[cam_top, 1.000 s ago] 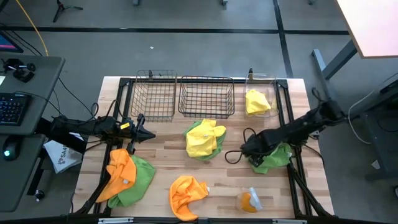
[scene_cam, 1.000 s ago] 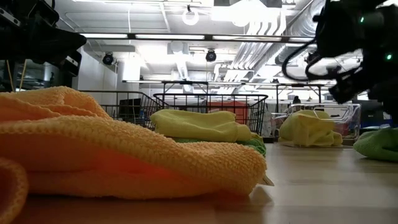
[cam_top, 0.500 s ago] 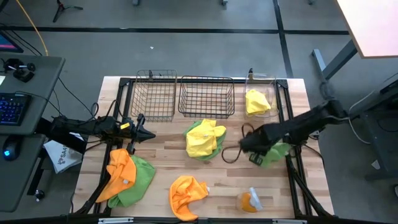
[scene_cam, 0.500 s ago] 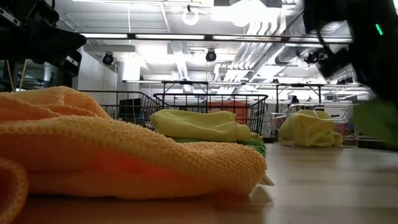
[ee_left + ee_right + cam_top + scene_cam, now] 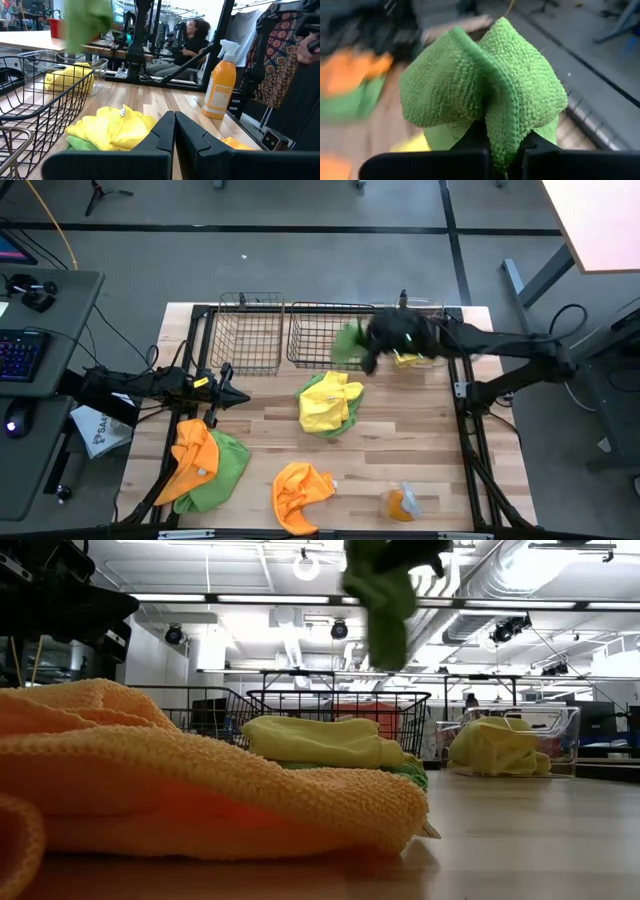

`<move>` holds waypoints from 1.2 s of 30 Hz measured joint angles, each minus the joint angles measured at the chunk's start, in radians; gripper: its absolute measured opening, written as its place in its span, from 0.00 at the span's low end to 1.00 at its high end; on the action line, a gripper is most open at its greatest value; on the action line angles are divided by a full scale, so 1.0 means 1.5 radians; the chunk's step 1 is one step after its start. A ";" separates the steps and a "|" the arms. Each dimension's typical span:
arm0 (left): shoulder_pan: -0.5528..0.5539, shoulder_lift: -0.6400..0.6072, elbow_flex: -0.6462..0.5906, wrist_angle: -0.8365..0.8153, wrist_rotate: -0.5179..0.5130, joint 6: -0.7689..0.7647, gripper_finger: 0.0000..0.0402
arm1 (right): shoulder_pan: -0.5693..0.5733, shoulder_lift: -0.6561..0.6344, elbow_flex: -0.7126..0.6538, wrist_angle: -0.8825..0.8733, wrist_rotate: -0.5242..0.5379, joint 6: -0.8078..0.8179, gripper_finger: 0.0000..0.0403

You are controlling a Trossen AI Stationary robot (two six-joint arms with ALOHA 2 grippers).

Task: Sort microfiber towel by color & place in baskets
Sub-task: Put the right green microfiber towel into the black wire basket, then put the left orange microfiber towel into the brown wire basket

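Left gripper (image 5: 222,393): parked at the table's left edge, in front of the narrow mesh basket; fingers pressed together in the wrist view, nothing between them.
Orange and green towels (image 5: 203,463): heaped at front left, orange lying partly over green.
Narrow mesh basket (image 5: 248,332): back left, nothing visible inside.
Orange towel (image 5: 300,494): crumpled alone at the front edge, centre.
Yellow and green pile (image 5: 329,403): mid-table, just in front of the wide mesh basket — yellow on top, green showing beneath.
Wide mesh basket (image 5: 331,335): back centre, beside the narrow one.
Green towel (image 5: 349,343): off the table, held over the right end of the wide mesh basket; in the low view it hangs high above the basket rim (image 5: 380,590).
Right gripper (image 5: 381,338): reached across to the back of the table, clenched on the green towel — cloth bunched between the fingers in the right wrist view (image 5: 490,95).
Clear bin (image 5: 432,330): back right, a yellow towel (image 5: 408,356) inside, partly hidden by the right arm.
Spray bottle (image 5: 401,501): orange, standing at front right.
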 joint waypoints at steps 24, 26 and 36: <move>0.000 0.000 0.000 0.000 0.000 0.000 0.00 | -0.153 0.171 0.000 0.159 -0.188 0.241 0.73; 0.000 0.000 0.000 -0.001 0.000 0.000 0.00 | -0.158 0.164 0.000 0.138 -0.191 0.249 0.75; 0.000 0.000 0.000 0.000 0.000 0.000 0.00 | -0.044 0.013 0.001 -0.169 -0.201 0.246 0.76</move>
